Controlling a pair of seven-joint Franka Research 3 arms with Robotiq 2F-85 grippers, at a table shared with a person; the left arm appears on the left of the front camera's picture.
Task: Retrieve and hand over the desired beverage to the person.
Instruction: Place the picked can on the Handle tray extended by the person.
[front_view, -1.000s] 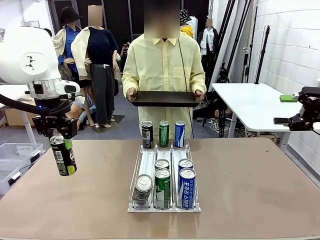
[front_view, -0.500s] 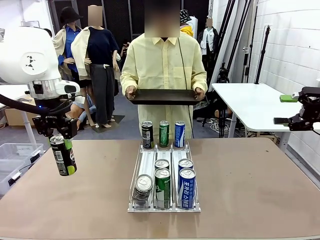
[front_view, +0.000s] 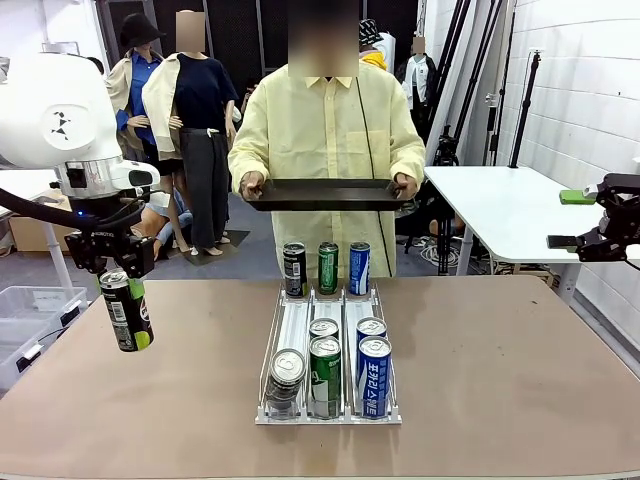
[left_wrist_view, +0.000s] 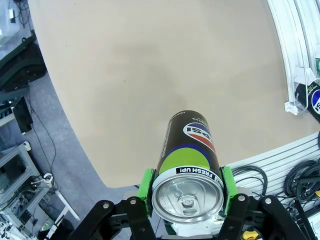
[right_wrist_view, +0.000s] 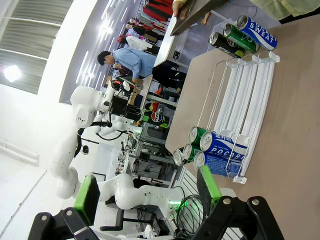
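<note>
I had the L gripper clamped on the can, long axis near upright, over the table's 9 o'clock edge. The person's tray lay at 2 o'clock from it, well apart. R gripper wide, farther off.

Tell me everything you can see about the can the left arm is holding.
The can is tall, slim and metal. It is black with a round red, white and blue logo, a lime-green band near the top and a strip reading FRESH UP. Its silver lid looks sealed. It hangs nearly upright, slightly tilted, clamped at its sides between the green pads of the left jaws, clear above the table near its left edge.
</note>
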